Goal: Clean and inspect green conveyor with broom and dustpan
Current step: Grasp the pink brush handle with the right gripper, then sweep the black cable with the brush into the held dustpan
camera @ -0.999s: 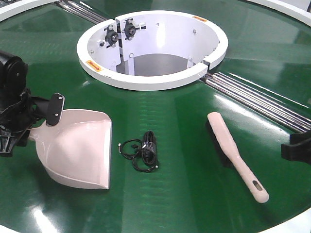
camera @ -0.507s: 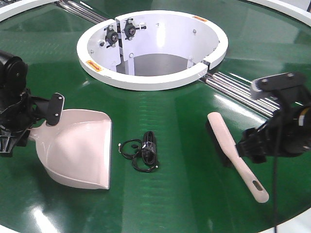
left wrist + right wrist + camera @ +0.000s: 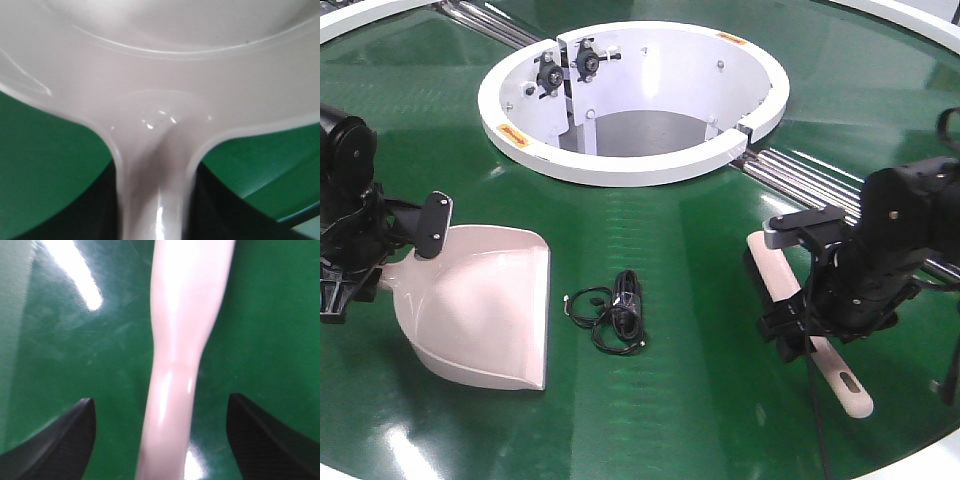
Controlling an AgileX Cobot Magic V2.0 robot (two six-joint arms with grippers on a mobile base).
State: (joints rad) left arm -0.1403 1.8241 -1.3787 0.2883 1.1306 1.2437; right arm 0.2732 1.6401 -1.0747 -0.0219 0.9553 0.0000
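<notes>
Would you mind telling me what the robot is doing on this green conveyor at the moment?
The left gripper is clamped on the handle of the dustpan, which rests on the green conveyor. The right gripper is open, straddling the handle of the broom without gripping it yet. A black cable bundle lies on the belt between the two tools.

The conveyor point(image 3: 700, 400) was a glossy dark green ring around a white round hub point(image 3: 620, 170), with chrome rollers point(image 3: 800, 175) running out from the hub to the right. The dustpan point(image 3: 485, 310), wide, pale pink and raised-rimmed, lay on the belt at the left, mouth facing right, handle pointing left. The broom point(image 3: 770, 265), slim and the same pink, lay well apart at the right, slotted end nearest. Dark bristles seemed to line its left edge, and its middle was hidden.
</notes>
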